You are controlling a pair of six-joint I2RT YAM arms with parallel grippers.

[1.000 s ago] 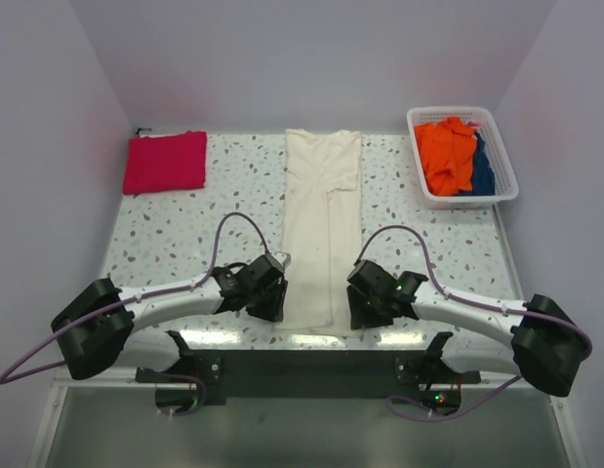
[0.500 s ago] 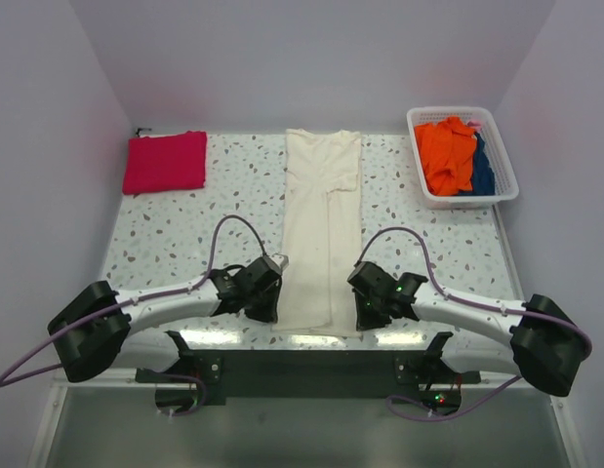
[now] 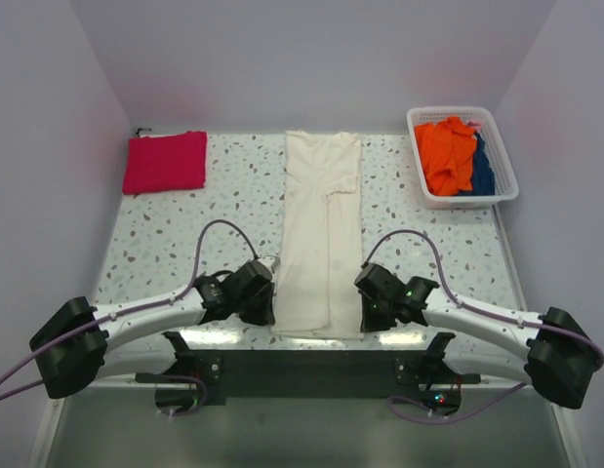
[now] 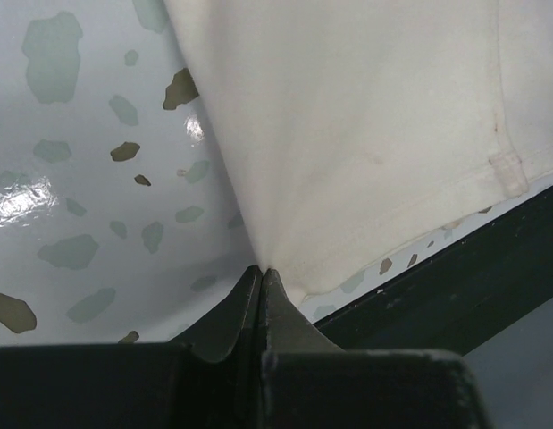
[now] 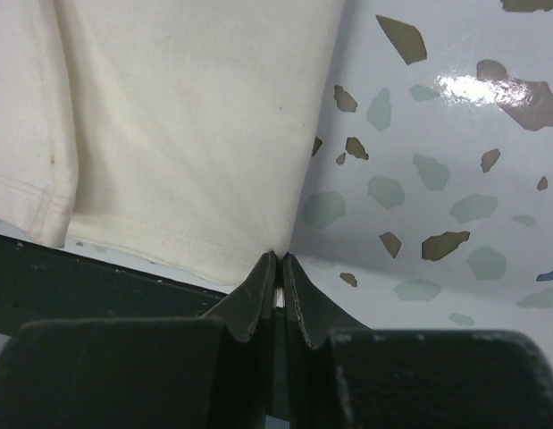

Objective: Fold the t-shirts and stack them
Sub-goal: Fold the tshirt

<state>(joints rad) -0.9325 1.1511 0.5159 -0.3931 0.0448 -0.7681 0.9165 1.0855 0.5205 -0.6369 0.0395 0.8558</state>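
**both grippers clamped on near hem of cream-white t-shirt**

cream-white t-shirt folded lengthwise into a narrow strip. lies flat down the middle of the table, collar end toward the far wall, hem at the near edge. shows a layered fold line along the strip and a stitched hem seam in both wrist views.

left gripper at the near left hem corner, jaws pressed together with the cloth edge pinched at the tips. seen close in the left wrist view, fingertips low on the tabletop. right gripper at the near right hem corner, jaws likewise clenched on the cloth edge, tips meeting at the hem. both arms stretched low along the near edge, one on each side of the strip.

crimson-pink t-shirt folded into a rectangle at the far left corner, well apart from the cream one. white basket at the far right corner, holding orange cloth and blue cloth, crumpled.
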